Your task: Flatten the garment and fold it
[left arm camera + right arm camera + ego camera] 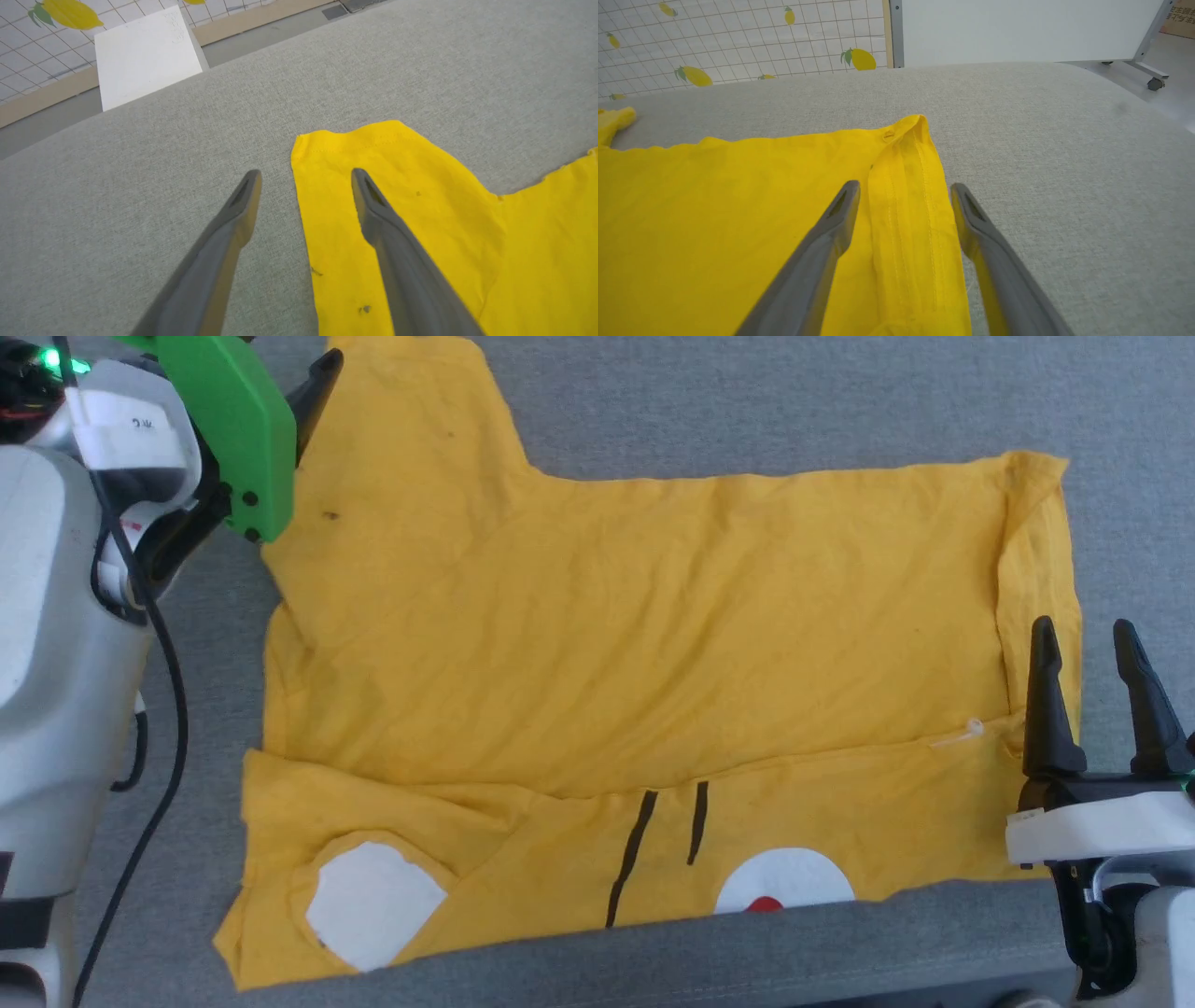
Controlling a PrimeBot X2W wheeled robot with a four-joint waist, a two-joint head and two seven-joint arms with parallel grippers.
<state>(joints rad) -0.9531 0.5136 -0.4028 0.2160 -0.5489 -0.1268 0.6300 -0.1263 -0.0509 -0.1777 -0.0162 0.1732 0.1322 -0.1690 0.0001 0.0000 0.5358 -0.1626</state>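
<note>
1. Head view: the garment [635,635] lies spread on the grey tabletop [747,411]. One sleeve [373,154] reaches to the far left, and the near strip is folded over so the whisker lines and white patches face up.
2. Your right hand [1083,630] is wide open and empty, straddling the turned-over hem [906,186] at the garment's right edge.
3. Your left hand [306,173] is just as wide open and holds nothing. One finger [397,261] is over the sleeve, the other over bare tabletop.
4. If you close on the right here, you may pinch only the rolled hem layer, and a pull would then ridge the cloth instead of flattening it.
5. On the left, a grip on just the sleeve's edge could skew the whole shirt.
6. A white plastic tag [962,733] near your right hand might snag. The white box [145,56] and lemon-patterned tiles [738,37] sit beyond the far edge, out of your way.
</note>
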